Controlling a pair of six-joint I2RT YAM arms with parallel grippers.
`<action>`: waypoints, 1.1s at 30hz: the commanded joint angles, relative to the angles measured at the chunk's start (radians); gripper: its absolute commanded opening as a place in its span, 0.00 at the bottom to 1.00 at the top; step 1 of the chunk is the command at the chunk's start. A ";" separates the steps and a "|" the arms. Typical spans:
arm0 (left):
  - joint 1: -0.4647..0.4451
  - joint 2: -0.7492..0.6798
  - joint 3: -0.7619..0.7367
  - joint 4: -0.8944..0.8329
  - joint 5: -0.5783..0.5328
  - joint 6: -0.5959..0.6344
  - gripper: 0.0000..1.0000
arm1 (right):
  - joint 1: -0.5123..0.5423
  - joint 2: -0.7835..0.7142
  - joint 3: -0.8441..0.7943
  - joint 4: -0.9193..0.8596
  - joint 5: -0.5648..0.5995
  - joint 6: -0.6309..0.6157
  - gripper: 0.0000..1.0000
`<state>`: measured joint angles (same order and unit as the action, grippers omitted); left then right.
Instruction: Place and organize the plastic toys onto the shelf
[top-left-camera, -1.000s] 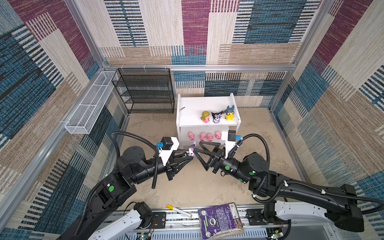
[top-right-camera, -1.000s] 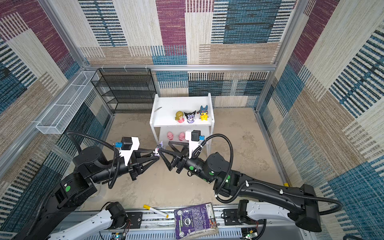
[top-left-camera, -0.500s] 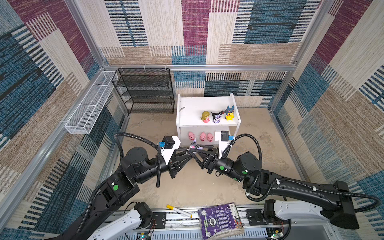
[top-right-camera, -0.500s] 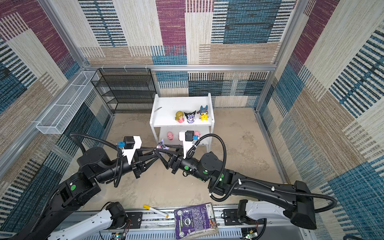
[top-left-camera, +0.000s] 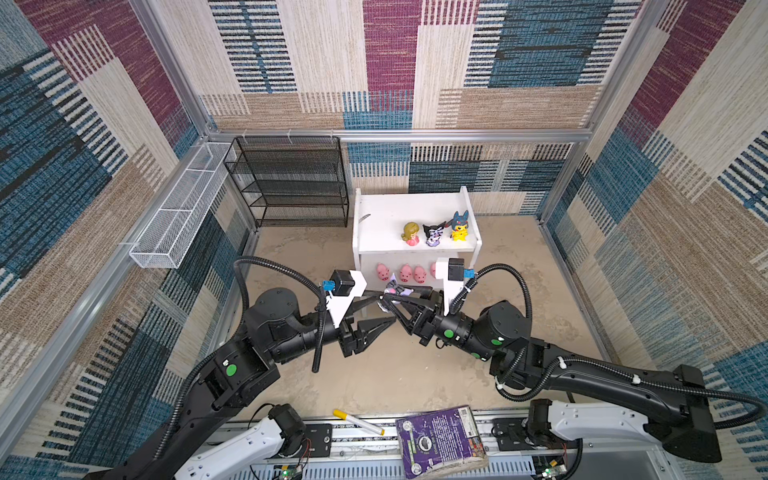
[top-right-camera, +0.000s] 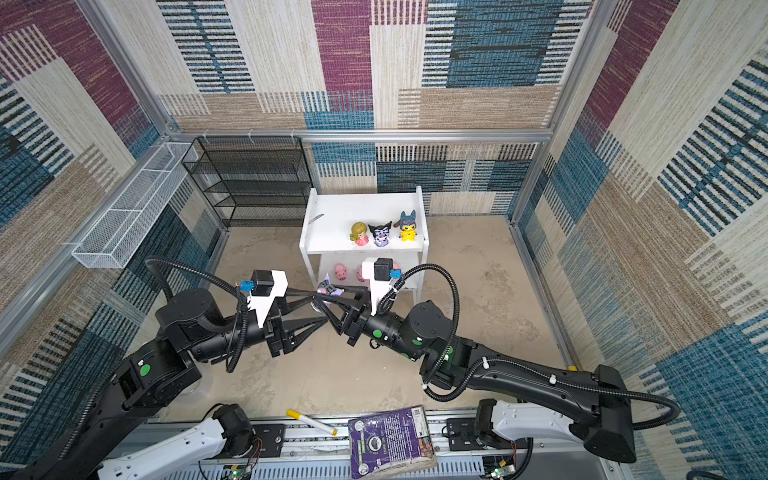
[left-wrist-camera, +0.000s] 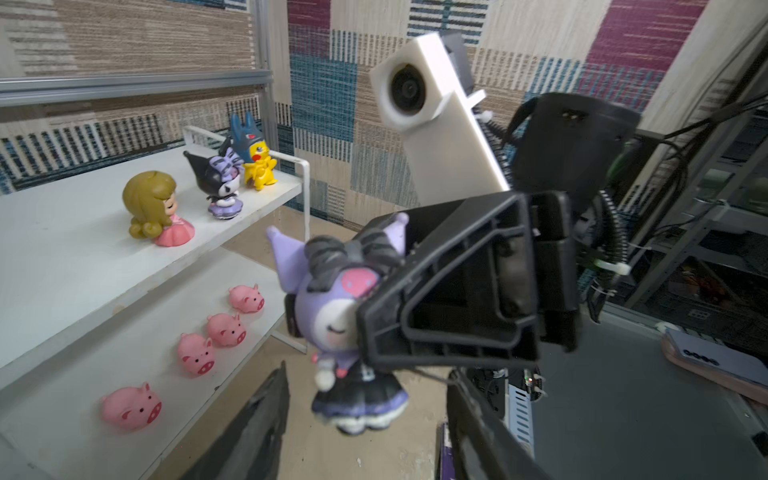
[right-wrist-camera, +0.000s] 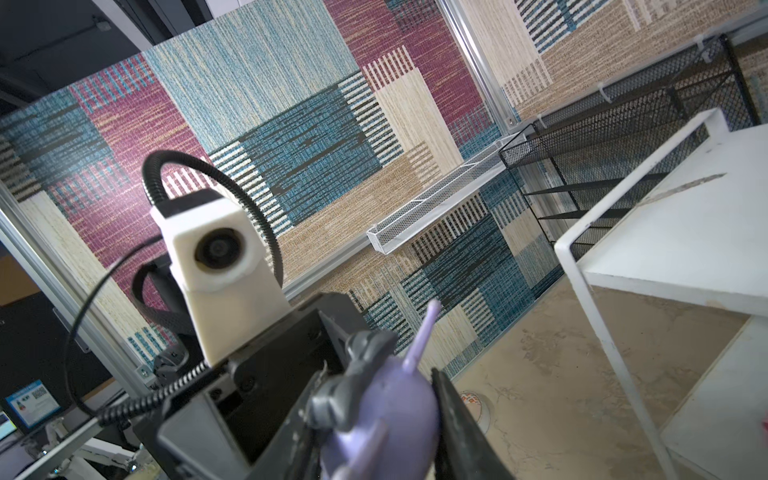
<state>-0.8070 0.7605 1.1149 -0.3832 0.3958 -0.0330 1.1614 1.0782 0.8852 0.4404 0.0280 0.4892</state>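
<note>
Left gripper (top-left-camera: 387, 308) held the lilac toy (left-wrist-camera: 332, 286) a second earlier; it had since let go, jaws spread either side. Right gripper (left-wrist-camera: 326, 324) was clamped on its head. Arms met tip-to-tip, just near of the shelf (top-left-camera: 374, 216). Left wrist view showed four pigs (left-wrist-camera: 226, 328) on the lower tier; top views hid some.

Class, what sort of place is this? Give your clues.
Probably a robot test booth: left arm and right arm on a rail, patterned panels in an aluminium frame, toys staged on a white shelf.
</note>
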 joint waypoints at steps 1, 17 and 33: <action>0.002 0.023 0.090 -0.176 0.117 0.102 0.66 | -0.005 -0.037 -0.020 -0.060 -0.103 -0.138 0.28; 0.002 0.169 0.368 -0.540 0.460 0.251 0.64 | -0.008 -0.202 -0.078 -0.277 -0.661 -0.395 0.23; 0.002 0.268 0.392 -0.617 0.529 0.277 0.53 | -0.008 -0.173 -0.057 -0.274 -0.738 -0.426 0.21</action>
<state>-0.8070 1.0233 1.4952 -0.9627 0.8967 0.2066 1.1526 0.9028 0.8181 0.1444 -0.6891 0.0738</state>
